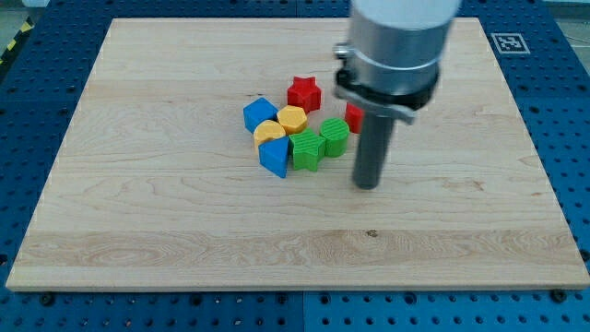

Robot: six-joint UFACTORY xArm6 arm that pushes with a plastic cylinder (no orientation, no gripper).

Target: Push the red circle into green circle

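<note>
Near the middle of the wooden board (166, 231), a little toward the view's top, I see the red circle (353, 116) half hidden behind my rod, so only its left edge shows. At about 7 o'clock from it, close by, sits the green circle (335, 136); I cannot tell whether the two touch. My tip (367, 185) rests on the board at roughly 4 o'clock from the green circle, apart from every block; it is a bare rod with nothing to open or close. Touching the green circle at 9 o'clock is a green block (306, 150). Farther out lie a red star (303, 93), a yellow hexagon (292, 119), a yellow block (269, 132) and two blue blocks (259, 113) (274, 158).
</note>
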